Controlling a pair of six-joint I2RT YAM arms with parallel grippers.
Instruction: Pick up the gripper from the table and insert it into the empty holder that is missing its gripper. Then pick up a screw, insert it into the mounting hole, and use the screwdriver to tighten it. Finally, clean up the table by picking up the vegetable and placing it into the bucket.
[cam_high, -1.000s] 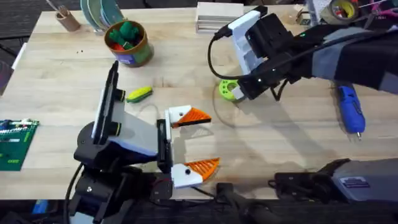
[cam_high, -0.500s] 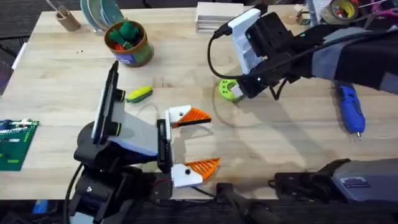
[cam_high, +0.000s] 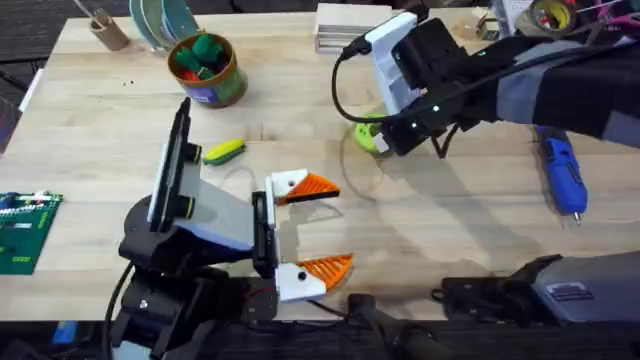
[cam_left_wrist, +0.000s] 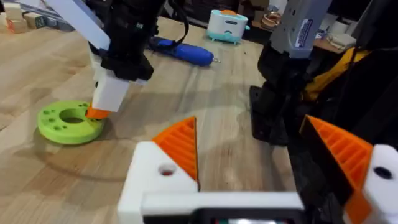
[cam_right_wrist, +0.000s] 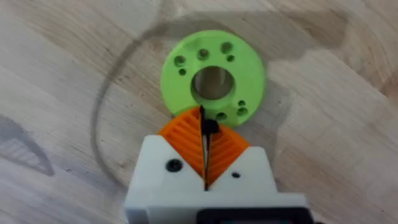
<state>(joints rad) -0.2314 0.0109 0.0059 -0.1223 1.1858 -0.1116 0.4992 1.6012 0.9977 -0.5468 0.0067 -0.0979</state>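
My right gripper (cam_high: 385, 140) (cam_right_wrist: 204, 124) is shut at the rim of a green ring-shaped disc (cam_high: 364, 136) (cam_right_wrist: 211, 78) (cam_left_wrist: 69, 121), with a small dark screw (cam_right_wrist: 210, 127) pinched between its orange pads. My left gripper (cam_high: 340, 227) (cam_left_wrist: 249, 130) stands open, low over the near table. Both white holder blocks carry an orange ribbed gripper (cam_high: 314, 186) (cam_left_wrist: 180, 146). The far holder (cam_high: 288, 185) (cam_left_wrist: 155, 180) shows a mounting hole. The blue screwdriver (cam_high: 562, 175) (cam_left_wrist: 183, 53) lies at the right. Beyond my left arm rests the yellow-green vegetable (cam_high: 224, 151). The bucket (cam_high: 232, 80) stands at the far left.
Green and red toys fill the bucket. A brown cup with sticks (cam_high: 108, 32) and plates (cam_high: 165, 20) stand at the far left corner. A green circuit board (cam_high: 25, 230) lies at the left edge. Light blocks (cam_high: 350, 25) and tape rolls (cam_high: 550, 15) sit at the back.
My right gripper has shifted slightly toward the far side over the green disc, covering more of it. The left arm has not moved.
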